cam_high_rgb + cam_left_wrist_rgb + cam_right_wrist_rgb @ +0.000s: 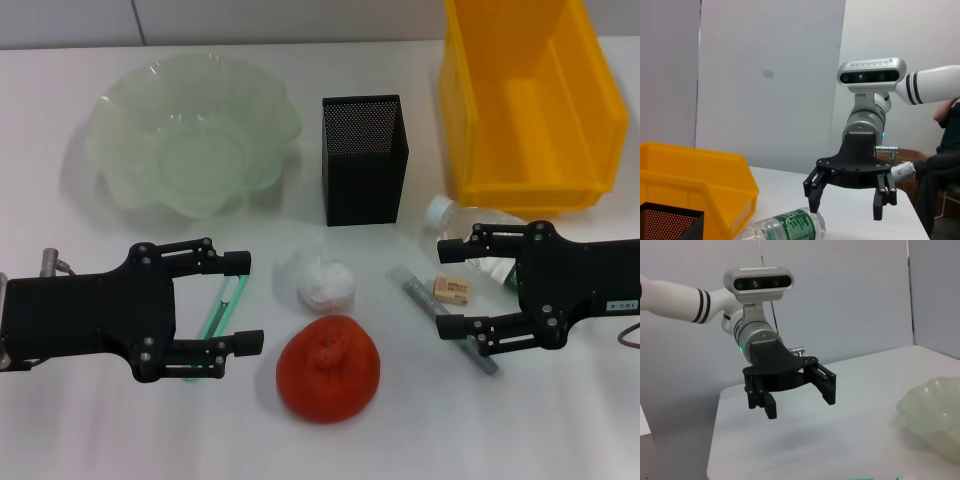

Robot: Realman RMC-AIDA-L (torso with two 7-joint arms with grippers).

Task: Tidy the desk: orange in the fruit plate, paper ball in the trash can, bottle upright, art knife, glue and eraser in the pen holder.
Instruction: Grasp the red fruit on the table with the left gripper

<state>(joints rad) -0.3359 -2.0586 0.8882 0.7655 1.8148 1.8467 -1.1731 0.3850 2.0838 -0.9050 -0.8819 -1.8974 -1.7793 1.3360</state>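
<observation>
White tabletop point(60, 120) carries everything here. The left gripper point(247, 304) hangs above the near left of the desk, its 2 fingers spread wide and holding nothing, with a green-and-white art knife point(224, 309) lying on the table under the gap between them. The right gripper point(452, 288) hangs on the near right, also wide open and empty — the eraser point(452, 289) sits on the table between its fingertips, and the grey glue stick point(440, 320) lies at a slant just beside it, passing under the lower finger.

The clear bottle point(470, 225) lies on its side under the right gripper's upper finger, cap pointing toward the pen holder point(364, 160). That black mesh holder stands upright at mid-desk, between the pale green fruit plate point(130, 160) on the far left and the yellow bin point(530, 100) on the far right.

The orange point(328, 368) rests near the front edge, midway between the 2 grippers, with the white paper ball point(322, 280) just behind it. In the left wrist view the bottle's green label shows beside the yellow bin.
</observation>
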